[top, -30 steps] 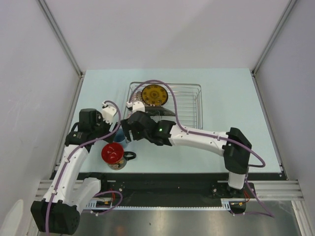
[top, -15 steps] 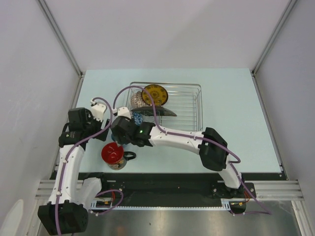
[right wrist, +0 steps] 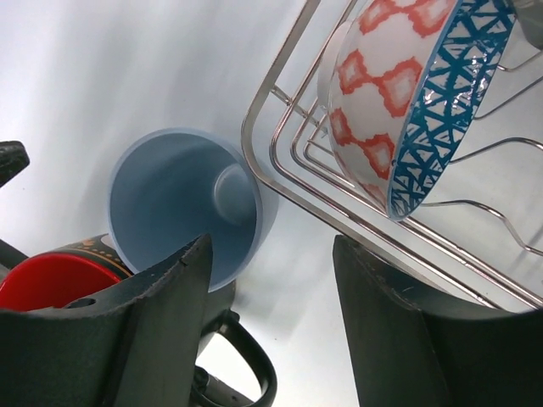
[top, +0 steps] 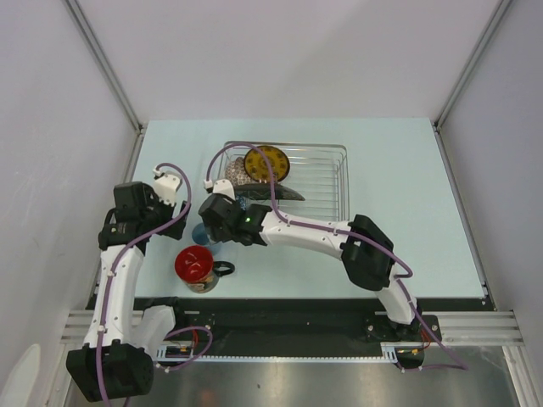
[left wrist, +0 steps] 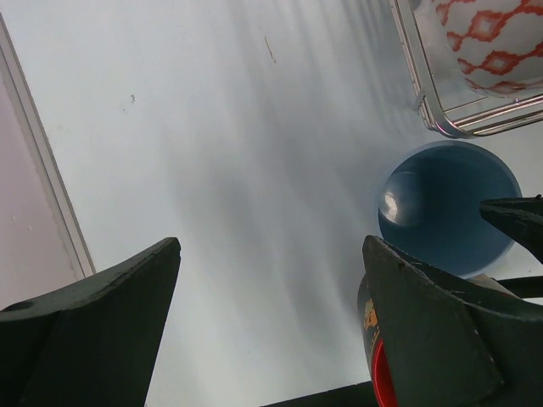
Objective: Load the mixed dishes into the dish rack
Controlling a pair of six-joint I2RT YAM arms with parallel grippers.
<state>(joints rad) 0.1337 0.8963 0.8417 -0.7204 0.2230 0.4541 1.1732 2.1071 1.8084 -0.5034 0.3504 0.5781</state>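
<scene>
The light-blue cup (right wrist: 182, 208) stands on the table just outside the dish rack's (top: 327, 182) near-left corner, mostly hidden under my right wrist in the top view. My right gripper (right wrist: 271, 254) hangs open over it, its left finger (right wrist: 153, 322) over the cup's rim and nothing held. The red-inside mug (top: 194, 264) with its black handle (right wrist: 254, 365) sits beside the cup (left wrist: 448, 208). In the rack, the reddish-white bowl (right wrist: 373, 102) and blue-patterned bowl (right wrist: 450, 93) stand on edge, and the dark plate with its yellow motif (top: 265, 163) stands behind. My left gripper (left wrist: 271, 280) is open over bare table, left of the cup.
The rack's wire corner (left wrist: 441, 119) lies close to the cup. A metal frame rail (left wrist: 47, 195) runs along the table's left edge. The table's black front edge (top: 297, 301) is just in front of the mug.
My right arm has come down lower over the cup, and its jaws have narrowed. My left arm has drawn back to the left.
</scene>
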